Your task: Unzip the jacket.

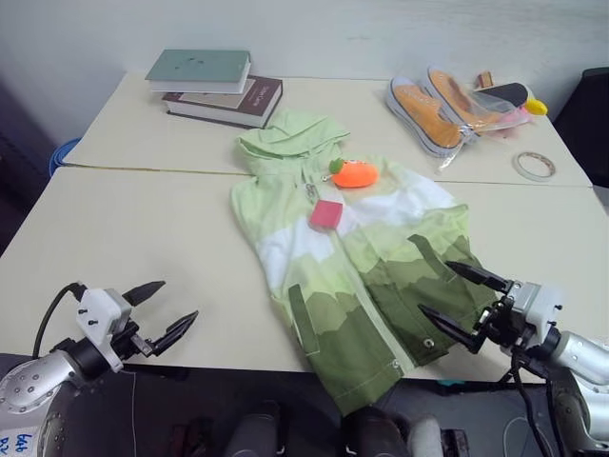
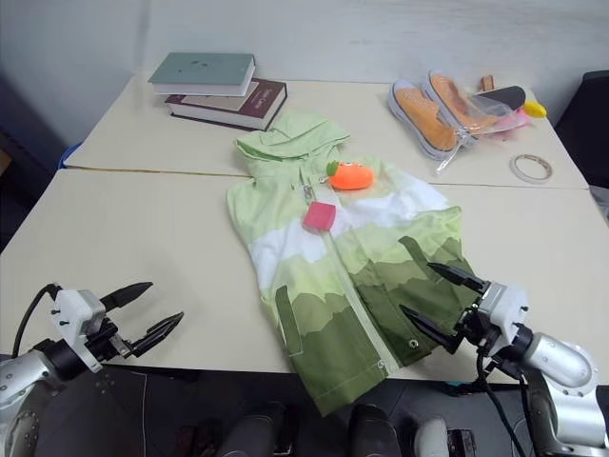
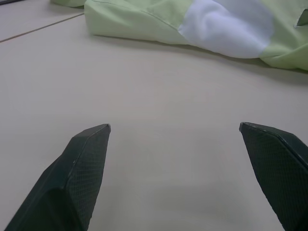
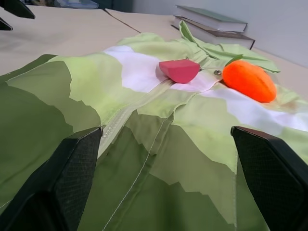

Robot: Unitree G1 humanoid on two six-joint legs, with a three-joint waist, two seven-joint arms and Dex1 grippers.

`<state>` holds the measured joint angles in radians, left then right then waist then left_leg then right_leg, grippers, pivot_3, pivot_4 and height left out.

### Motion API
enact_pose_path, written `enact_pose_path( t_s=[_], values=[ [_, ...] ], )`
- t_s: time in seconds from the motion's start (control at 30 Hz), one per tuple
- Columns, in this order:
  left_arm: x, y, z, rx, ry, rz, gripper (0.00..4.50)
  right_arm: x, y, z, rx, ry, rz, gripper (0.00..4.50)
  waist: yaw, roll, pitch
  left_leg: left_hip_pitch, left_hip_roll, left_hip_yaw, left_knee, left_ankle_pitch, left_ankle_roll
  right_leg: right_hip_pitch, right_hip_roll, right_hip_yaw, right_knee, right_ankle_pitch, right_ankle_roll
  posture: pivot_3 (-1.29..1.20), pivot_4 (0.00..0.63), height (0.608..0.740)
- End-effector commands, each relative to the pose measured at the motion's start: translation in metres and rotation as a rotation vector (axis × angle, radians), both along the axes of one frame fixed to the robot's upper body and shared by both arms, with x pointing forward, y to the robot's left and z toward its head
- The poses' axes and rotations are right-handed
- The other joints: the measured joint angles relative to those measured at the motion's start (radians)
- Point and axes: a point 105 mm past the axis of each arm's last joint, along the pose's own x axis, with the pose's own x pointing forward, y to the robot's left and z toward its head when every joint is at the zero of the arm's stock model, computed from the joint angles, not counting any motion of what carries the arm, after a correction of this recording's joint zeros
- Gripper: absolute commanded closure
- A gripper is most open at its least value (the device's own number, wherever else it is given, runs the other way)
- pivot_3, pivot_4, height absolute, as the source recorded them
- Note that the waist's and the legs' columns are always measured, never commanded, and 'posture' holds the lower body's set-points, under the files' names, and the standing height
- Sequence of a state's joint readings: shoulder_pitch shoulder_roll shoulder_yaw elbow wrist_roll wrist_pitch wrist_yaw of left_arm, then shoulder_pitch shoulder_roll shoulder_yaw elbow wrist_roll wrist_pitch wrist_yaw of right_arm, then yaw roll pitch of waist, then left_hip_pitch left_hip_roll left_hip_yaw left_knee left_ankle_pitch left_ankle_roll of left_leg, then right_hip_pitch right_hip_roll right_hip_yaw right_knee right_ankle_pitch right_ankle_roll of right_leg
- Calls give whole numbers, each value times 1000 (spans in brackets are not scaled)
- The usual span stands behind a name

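Note:
The jacket point(image 1: 352, 276) lies flat on the near table, hood toward the far side, its green bands darkening toward the front edge. Its centre zip point(image 4: 126, 115) runs closed up the middle. An orange toy point(image 1: 354, 173) and a pink block point(image 1: 325, 214) rest on its chest. My left gripper point(image 1: 160, 309) hovers open over bare table, well left of the jacket. My right gripper point(image 1: 459, 305) is open over the jacket's dark lower right part, fingers pointing left toward the zip.
Stacked books point(image 1: 217, 84) sit at the back left. Orange sneakers point(image 1: 440, 109), a clear pouch point(image 1: 497, 103) and a tape roll point(image 1: 534, 165) lie at the back right. A seam point(image 1: 152, 169) joins the two tables.

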<state>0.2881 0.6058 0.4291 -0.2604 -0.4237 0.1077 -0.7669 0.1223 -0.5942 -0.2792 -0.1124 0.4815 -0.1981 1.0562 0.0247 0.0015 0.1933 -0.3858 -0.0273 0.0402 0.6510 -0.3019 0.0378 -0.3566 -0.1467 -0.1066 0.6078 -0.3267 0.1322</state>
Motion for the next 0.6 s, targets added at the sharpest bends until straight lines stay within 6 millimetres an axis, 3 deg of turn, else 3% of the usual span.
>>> enact_pose_path(
  t_s=[0.03,0.17,0.4,0.6],
  values=[
    [5,7,4,36,-31,44,0,0,0,6,-11,-34,15,16,2,0,0,0,0,0,0,0,0,0,0,0,0,0,0,0,150,740],
    [9,1,9,-56,-27,24,0,-2,3,6,-17,-33,26,16,0,0,0,0,0,0,1,0,1,0,0,-1,1,0,0,0,150,740],
    [10,8,15,-163,37,-27,0,-3,2,10,-11,-59,-14,16,-3,0,0,0,1,0,1,0,0,0,1,-1,2,0,0,0,150,740],
    [20,-20,35,-150,40,-174,0,-7,16,19,24,-96,10,16,1,0,0,0,1,0,2,0,0,0,1,0,3,0,0,0,150,740]
  ],
)
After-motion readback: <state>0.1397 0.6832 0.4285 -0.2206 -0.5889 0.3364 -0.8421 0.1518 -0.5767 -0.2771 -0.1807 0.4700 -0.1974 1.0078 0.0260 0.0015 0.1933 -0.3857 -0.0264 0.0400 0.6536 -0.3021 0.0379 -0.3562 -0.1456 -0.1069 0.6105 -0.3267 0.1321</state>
